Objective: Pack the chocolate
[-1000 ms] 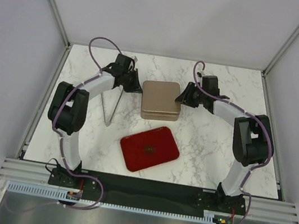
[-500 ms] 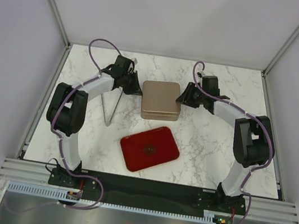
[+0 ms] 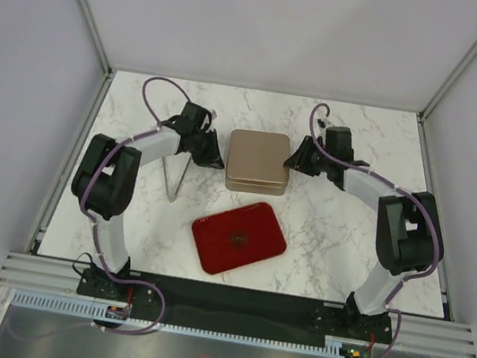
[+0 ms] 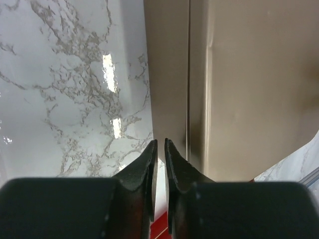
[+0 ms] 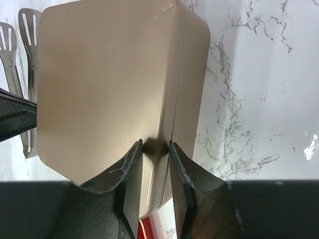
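Note:
The chocolate is out of view. A champagne-gold tin (image 3: 258,159) with its lid on stands mid-table. My left gripper (image 3: 220,161) sits at the tin's left wall (image 4: 169,74); in the left wrist view the left gripper (image 4: 161,142) shows only a thin gap, with nothing in it. My right gripper (image 3: 291,161) is at the tin's right side. In the right wrist view the right gripper (image 5: 156,143) stands open, its tips against the tin (image 5: 104,89), astride the lid's upper edge.
A red tray (image 3: 238,238) lies in front of the tin with a small dark mark at its middle. Metal tongs (image 3: 176,172) lie left of the tin, under my left arm, and show as tongs (image 5: 25,30) beyond the tin. White walls enclose the marble table (image 3: 339,231).
The left gripper slid down and toward the front by the tin's left wall and its jaws parted slightly. The right gripper closed in on the tin's right edge and its jaws narrowed.

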Controlling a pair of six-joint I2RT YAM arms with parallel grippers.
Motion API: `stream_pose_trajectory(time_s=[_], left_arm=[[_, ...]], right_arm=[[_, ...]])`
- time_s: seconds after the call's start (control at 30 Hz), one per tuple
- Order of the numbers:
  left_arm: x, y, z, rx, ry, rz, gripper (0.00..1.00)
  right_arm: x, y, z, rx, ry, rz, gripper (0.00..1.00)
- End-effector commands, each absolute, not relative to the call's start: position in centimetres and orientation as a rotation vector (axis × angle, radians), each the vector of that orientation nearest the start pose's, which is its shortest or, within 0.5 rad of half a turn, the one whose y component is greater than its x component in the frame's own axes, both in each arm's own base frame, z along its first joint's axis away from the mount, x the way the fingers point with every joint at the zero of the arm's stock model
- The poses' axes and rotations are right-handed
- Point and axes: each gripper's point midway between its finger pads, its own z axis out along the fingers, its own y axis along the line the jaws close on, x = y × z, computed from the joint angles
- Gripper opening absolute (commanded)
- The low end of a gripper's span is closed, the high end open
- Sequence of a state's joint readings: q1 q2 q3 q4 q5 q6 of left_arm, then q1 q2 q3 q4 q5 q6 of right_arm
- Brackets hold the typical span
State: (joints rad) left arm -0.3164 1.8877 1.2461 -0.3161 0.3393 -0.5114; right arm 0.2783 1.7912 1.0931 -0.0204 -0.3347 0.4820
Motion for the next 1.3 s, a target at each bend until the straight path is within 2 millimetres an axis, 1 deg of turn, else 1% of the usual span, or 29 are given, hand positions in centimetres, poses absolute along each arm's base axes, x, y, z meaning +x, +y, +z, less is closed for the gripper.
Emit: stream_pose_trajectory(time_s=[0.0, 0.07, 0.2, 0.33, 0.37, 0.4, 0.47, 0.57, 0.6, 0.67, 0.7, 0.73, 0.77, 0.8, 0.83, 0.87, 0.9, 0.93, 0.97, 1.0, 1.03, 1.2, 1.27], left_arm=[[39.7, -21.9, 8.4, -0.1, 2.529, -0.814, 0.18], [39.6, -21.8, 8.9, -0.113, 2.52, -0.814, 0.21], [39.9, -21.5, 10.2, -0.132, 2.487, -0.814, 0.35], [40.2, -21.5, 12.3, -0.141, 2.437, -0.828, 0.45], [40.1, -21.7, 12.9, -0.128, 2.422, -0.854, 0.46], [39.9, -22.0, 13.2, -0.117, 2.417, -0.871, 0.48], [39.6, -22.7, 13.6, -0.094, 2.404, -0.926, 0.51], [38.8, -23.2, 12.7, -0.085, 2.424, -0.965, 0.54], [38.3, -23.1, 11.6, -0.09, 2.448, -0.962, 0.54], [38.2, -23.5, 11.1, -0.081, 2.436, -0.98, 0.55], [37.5, -23.5, 9.8, -0.087, 2.462, -0.985, 0.55], [37.2, -23.6, 9.4, -0.087, 2.468, -0.993, 0.55], [36.9, -23.8, 8.8, -0.082, 2.48, -0.997, 0.54], [36.4, -23.7, 7.8, -0.086, 2.494, -0.996, 0.54], [36.3, -23.7, 7.1, -0.097, 2.504, -0.997, 0.52], [36.0, -23.9, 6.7, -0.097, 2.51, -1.015, 0.51], [35.9, -23.9, 6.3, -0.097, 2.507, -1.023, 0.47], [35.7, -24.0, 5.9, -0.095, 2.515, -1.032, 0.44], [35.6, -24.0, 5.7, -0.096, 2.518, -1.036, 0.42], [35.6, -23.9, 5.6, -0.096, 2.518, -1.032, 0.39], [35.6, -23.9, 5.6, -0.092, 2.517, -1.031, 0.38], [35.9, -23.8, 5.7, -0.084, 2.51, -1.015, 0.29], [35.8, -24.0, 5.3, -0.078, 2.521, -1.021, 0.28]], right_arm=[[37.9, 18.4, 3.3, 0.07, 2.526, 0.692, 0.36], [37.8, 18.3, 2.8, 0.069, 2.525, 0.688, 0.37], [37.2, 18.2, 2.0, 0.065, 2.521, 0.696, 0.36], [37.3, 17.9, 2.7, 0.06, 2.494, 0.673, 0.38], [37.3, 17.9, 2.8, 0.057, 2.49, 0.673, 0.39], [37.3, 17.8, 2.9, 0.061, 2.488, 0.676, 0.42], [37.4, 18.2, 3.3, 0.058, 2.479, 0.701, 0.43], [37.3, 18.7, 4.2, 0.04, 2.465, 0.745, 0.51], [37.3, 18.8, 4.5, 0.048, 2.461, 0.758, 0.55], [37.1, 19.0, 4.8, 0.046, 2.458, 0.781, 0.57], [36.7, 19.0, 4.8, 0.048, 2.457, 0.79, 0.57], [36.2, 19.0, 4.6, 0.059, 2.465, 0.803, 0.57], [36.6, 19.3, 5.1, 0.048, 2.428, 0.82, 0.57], [35.9, 19.4, 4.7, 0.043, 2.433, 0.838, 0.55], [35.8, 19.4, 4.6, 0.048, 2.43, 0.848, 0.53], [36.0, 19.6, 4.7, 0.043, 2.412, 0.864, 0.51], [35.4, 19.8, 4.1, 0.042, 2.423, 0.888, 0.45], [35.3, 20.0, 4.1, 0.042, 2.417, 0.914, 0.42], [35.6, 20.4, 4.5, 0.038, 2.383, 0.951, 0.4], [35.3, 20.7, 4.1, 0.038, 2.385, 0.98, 0.37], [35.1, 21.1, 4.2, 0.029, 2.38, 1.016, 0.36], [35.7, 21.3, 4.2, 0.025, 2.358, 1.031, 0.29], [35.8, 21.5, 4.5, 0.018, 2.359, 1.049, 0.3]])
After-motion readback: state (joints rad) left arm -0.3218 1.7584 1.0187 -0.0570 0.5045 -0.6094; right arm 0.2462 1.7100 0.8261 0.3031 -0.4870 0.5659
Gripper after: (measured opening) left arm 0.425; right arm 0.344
